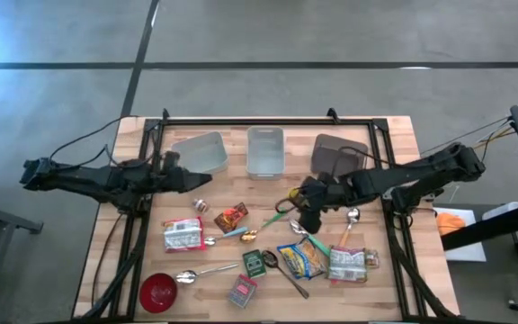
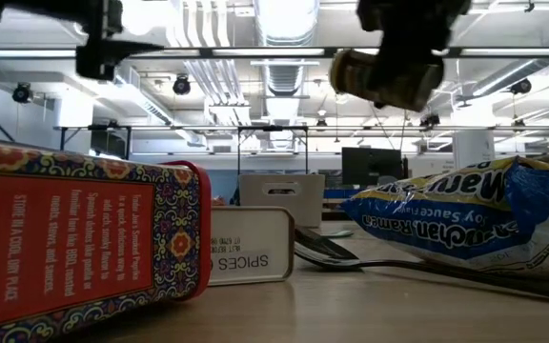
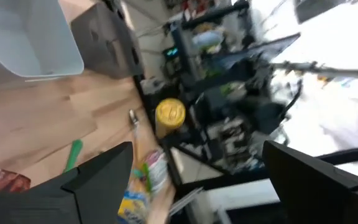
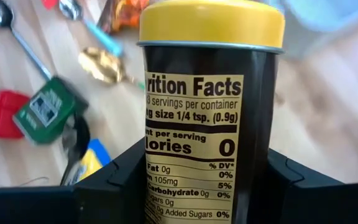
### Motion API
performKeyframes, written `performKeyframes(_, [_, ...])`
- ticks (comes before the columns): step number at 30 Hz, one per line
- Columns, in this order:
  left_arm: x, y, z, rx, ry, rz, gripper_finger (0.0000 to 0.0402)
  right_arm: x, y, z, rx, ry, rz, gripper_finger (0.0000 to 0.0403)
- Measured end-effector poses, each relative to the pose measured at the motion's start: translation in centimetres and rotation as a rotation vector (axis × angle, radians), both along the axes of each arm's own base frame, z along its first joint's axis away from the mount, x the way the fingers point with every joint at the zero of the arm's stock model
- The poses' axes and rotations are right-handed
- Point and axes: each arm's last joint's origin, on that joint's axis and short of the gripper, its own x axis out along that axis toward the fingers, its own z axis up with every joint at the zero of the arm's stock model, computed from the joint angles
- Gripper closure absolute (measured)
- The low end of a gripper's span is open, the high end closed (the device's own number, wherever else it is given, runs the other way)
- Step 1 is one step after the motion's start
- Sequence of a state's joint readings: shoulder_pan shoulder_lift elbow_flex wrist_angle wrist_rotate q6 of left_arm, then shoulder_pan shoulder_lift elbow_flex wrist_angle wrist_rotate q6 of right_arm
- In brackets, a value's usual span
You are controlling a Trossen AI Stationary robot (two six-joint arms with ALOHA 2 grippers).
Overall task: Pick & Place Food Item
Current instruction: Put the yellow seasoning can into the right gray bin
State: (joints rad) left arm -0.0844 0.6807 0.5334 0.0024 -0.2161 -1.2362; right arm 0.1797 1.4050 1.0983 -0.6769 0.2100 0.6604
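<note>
Right gripper [image 4: 191, 186] pinches a yellow-lidded spice jar [image 4: 207, 112], held above the wooden table [image 1: 394, 135] near the ramen packet [image 1: 302, 259]. Left gripper [image 3: 191, 180] spread wide, empty, beside the clear bin [image 1: 200, 151].

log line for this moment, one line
right gripper: shut on jar, lifted | left gripper: open, empty | bins: jar not in

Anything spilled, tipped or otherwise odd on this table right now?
Nothing spilled. Packets, tins and spoons lie scattered flat on the wooden table. The right gripper holds a yellow-lidded dark spice jar clear of it.
</note>
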Motion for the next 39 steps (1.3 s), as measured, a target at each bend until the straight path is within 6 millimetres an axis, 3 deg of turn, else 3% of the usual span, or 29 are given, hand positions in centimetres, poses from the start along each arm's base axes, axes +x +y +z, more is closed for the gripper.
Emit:
performKeyframes(7, [4.4,1.5,3.7,0.102,0.257,-0.097,0.0040,3.3,-0.1,1.6,-0.074,-0.023,0.097,0.0214])
performKeyframes(11, [6.8,2.4,4.0,0.131,0.338,-0.202,0.0040,4.8,0.1,2.4,-0.127,-0.038,0.171,0.0214])
performKeyframes(21, [11.3,3.1,2.5,0.155,0.289,-0.439,0.0040,6.0,0.4,3.0,-0.178,-0.053,0.282,0.0214])
performKeyframes(39, [16.2,3.6,-0.4,0.082,0.273,-0.502,0.0040,6.7,0.2,3.1,-0.204,-0.096,0.345,0.0214])
